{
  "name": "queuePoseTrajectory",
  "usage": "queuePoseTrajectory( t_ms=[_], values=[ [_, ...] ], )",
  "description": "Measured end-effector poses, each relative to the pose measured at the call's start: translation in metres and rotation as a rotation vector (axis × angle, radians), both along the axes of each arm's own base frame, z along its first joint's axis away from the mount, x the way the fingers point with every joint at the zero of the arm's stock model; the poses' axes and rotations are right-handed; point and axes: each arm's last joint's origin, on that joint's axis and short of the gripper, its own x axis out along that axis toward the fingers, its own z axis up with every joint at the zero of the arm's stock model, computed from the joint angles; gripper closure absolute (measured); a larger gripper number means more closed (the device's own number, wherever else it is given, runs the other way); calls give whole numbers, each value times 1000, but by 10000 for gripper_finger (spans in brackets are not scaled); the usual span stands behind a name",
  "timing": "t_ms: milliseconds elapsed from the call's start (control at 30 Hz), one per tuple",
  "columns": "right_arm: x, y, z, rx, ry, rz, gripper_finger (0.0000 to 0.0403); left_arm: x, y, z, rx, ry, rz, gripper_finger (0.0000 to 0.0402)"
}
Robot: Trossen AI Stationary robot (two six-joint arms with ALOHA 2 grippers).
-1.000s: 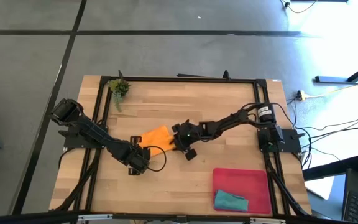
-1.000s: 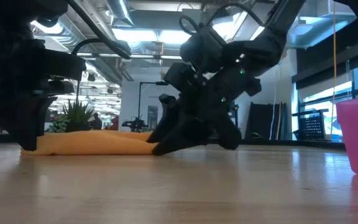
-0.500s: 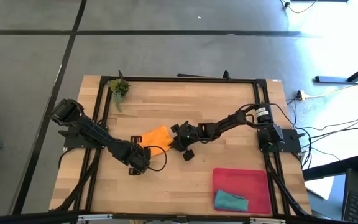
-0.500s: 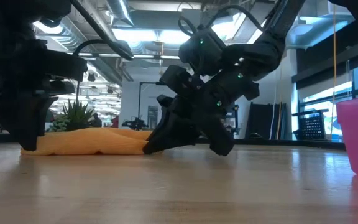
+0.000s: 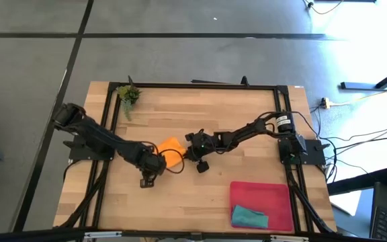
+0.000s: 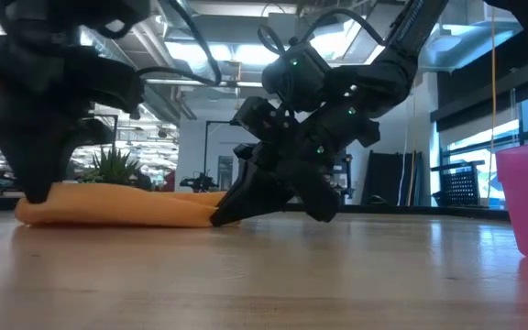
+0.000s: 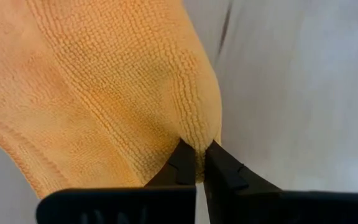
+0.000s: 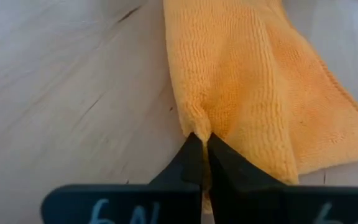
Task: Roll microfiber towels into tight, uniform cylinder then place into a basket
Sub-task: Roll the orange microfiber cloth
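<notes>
- Altogether, two towels are showing: one orange towel (image 5: pixel 170 149) lying bunched at the middle of the wooden table (image 5: pixel 247 121), and one teal towel (image 5: pixel 249 217) sitting rolled in the near corner of the basket (image 5: pixel 261 195).
- One red-pink basket is resting on the table's right near side, well apart from the orange towel.
- One small green plant sprig (image 5: pixel 127 95) is lying at the far left corner of the table.
- Two grippers are working: the left gripper (image 5: pixel 154 161) is pinching the orange towel's left end, its fingertips (image 7: pixel 185 163) pressed together on a fold of cloth.
- At the towel's right end, the right gripper (image 5: pixel 192 149) is clamping the cloth likewise, its fingertips (image 8: pixel 194 155) closed on a puckered edge.
- Between them, in the low view, the orange towel is lying flat and long on the wood.
- Around the table, grey floor is showing, with cables on the right; behind it, ceiling lights and pipes are running across the room.
</notes>
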Motion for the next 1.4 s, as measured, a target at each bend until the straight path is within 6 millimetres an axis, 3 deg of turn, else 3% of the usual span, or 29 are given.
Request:
queuePoseTrajectory(
  t_ms=[300, 567, 767, 1400],
  values=[
    [-1, 1, 0, 9, 3, 11, 396, 4, 28, 16, -203, -5, 69, 401],
    [-1, 1, -1, 10, 6, 12, 396, 6, 59, 14, -362, 42, 184, 401],
    [-1, 1, -1, 11, 6, 12, 397, -1, 79, 2, -334, 76, 303, 401],
    [-1, 1, -1, 31, 10, 35, 397, -6, 109, 1, -286, 93, 424, 401]
  ],
)
